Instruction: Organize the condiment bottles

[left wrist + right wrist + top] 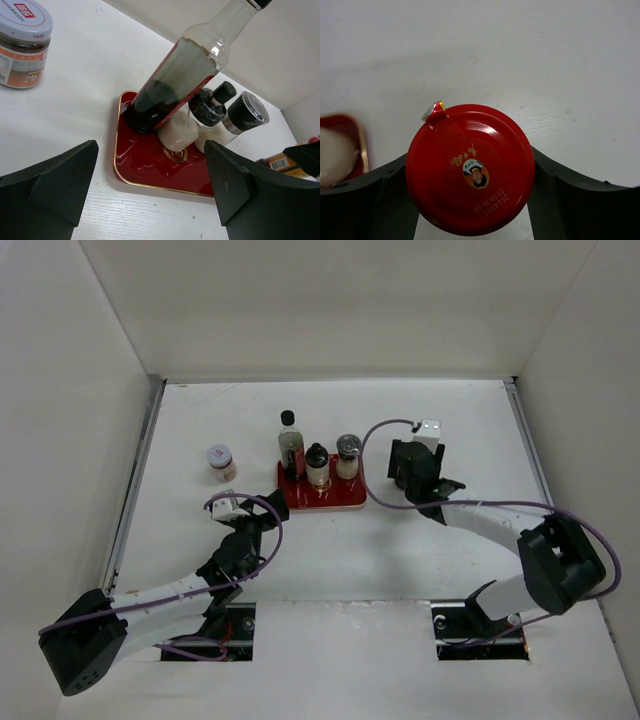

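Note:
A red tray [322,498] holds the tall dark sauce bottle [290,445], the small black-capped bottle [317,465] and the grey-lidded shaker [347,454]. The short white-lidded jar [220,462] stands on the table to the tray's left. My left gripper [265,508] is open and empty just off the tray's front left corner; its view shows the tray [145,167], tall bottle [175,75] and white-lidded jar [22,42]. My right gripper [414,472] is right of the tray, shut on the red-lidded jar [470,170], which it hides in the top view.
White walls enclose the table on the left, back and right. The tray's right edge [357,145] lies close to the left of the held jar. Bare table [450,410] lies behind and right of the tray.

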Available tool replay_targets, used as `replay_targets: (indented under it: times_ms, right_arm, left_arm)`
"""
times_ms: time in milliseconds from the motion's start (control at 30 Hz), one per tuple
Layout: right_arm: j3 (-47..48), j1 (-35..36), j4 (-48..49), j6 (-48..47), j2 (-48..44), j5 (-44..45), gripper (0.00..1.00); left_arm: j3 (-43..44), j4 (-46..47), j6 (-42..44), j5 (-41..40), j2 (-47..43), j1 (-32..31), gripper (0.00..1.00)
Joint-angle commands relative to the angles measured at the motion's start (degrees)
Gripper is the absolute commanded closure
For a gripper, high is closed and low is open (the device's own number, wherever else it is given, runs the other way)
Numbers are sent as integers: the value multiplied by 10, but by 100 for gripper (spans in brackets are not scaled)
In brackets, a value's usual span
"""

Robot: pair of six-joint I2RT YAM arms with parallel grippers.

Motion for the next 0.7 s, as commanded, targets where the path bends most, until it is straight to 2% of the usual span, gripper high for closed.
replay_targets:
  times_ms: [0,133,300,667]
  right_arm:
    - [15,67,46,-1,-73,23,50]
    - [49,130,51,3,-75,24,50]
    - [116,180,81,-3,-12,6,50]
    - [193,208,132,-2,134,-5,48]
  left_arm:
    - [-11,29,-6,5,2,1,12]
    - [-9,29,-6,5,7,1,12]
    - [-7,29,-5,7,9,1,12]
    - [-7,29,-5,7,13,6,12]
